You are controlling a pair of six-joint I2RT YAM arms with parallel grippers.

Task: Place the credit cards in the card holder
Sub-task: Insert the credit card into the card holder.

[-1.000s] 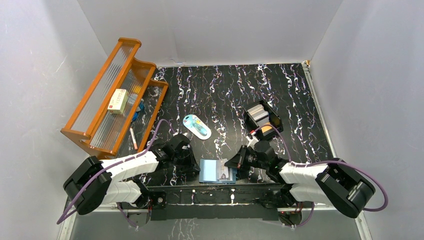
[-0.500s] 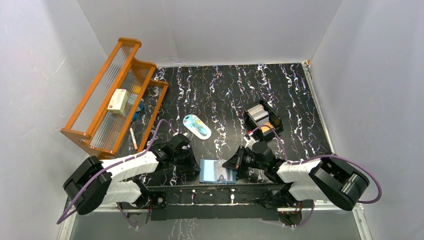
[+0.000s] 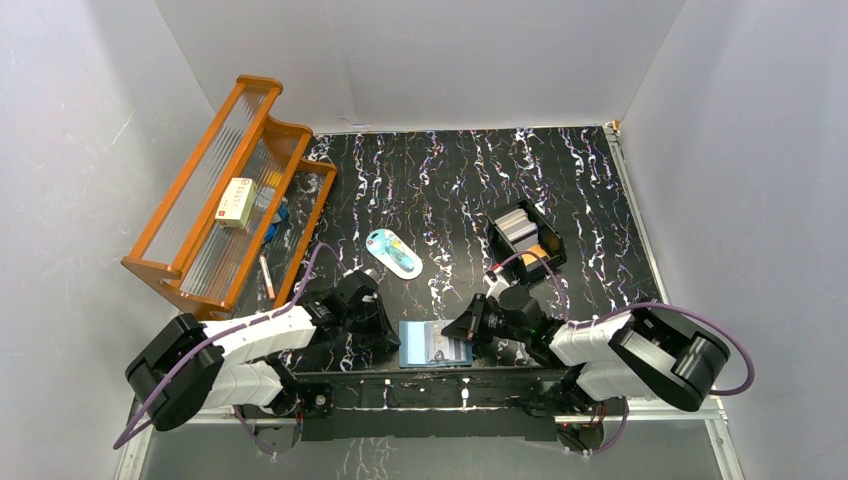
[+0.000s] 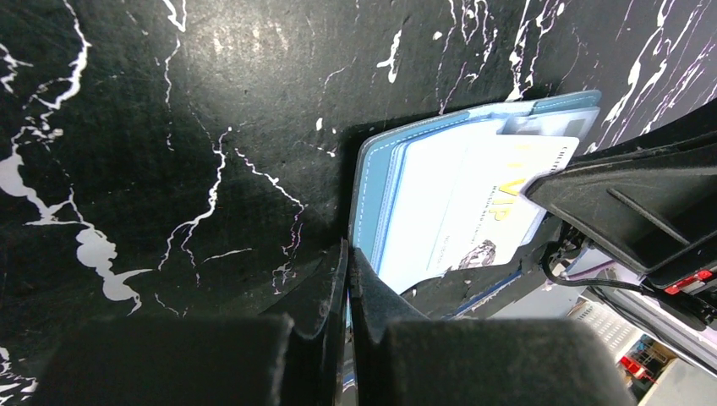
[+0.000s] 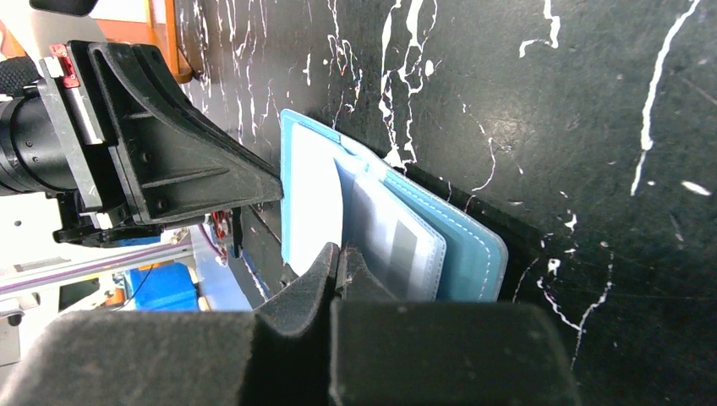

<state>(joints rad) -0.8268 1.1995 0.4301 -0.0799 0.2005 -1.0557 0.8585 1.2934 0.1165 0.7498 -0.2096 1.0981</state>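
The blue card holder (image 3: 412, 346) lies open at the table's near edge between both grippers. My left gripper (image 3: 388, 338) is shut, its tips (image 4: 347, 249) pinching the left cover edge of the card holder (image 4: 376, 194). A white credit card (image 4: 465, 203) with yellow lettering lies across the holder's inside. My right gripper (image 3: 462, 330) comes in from the right, shut (image 5: 339, 249) on that card's edge (image 5: 311, 194), beside the clear pockets (image 5: 397, 241). More grey and orange credit cards (image 3: 518, 225) sit in the black box.
The black open-topped box (image 3: 548, 262) stands just behind the right arm. A light-blue oval item (image 3: 392, 250) lies mid-table. An orange wooden rack (image 3: 205, 175) with a cream box (image 3: 237, 201) fills the left side. The table's front rail runs right below the holder.
My right gripper has slid left, farther over the card holder, with the card. The left gripper has stayed where it was.
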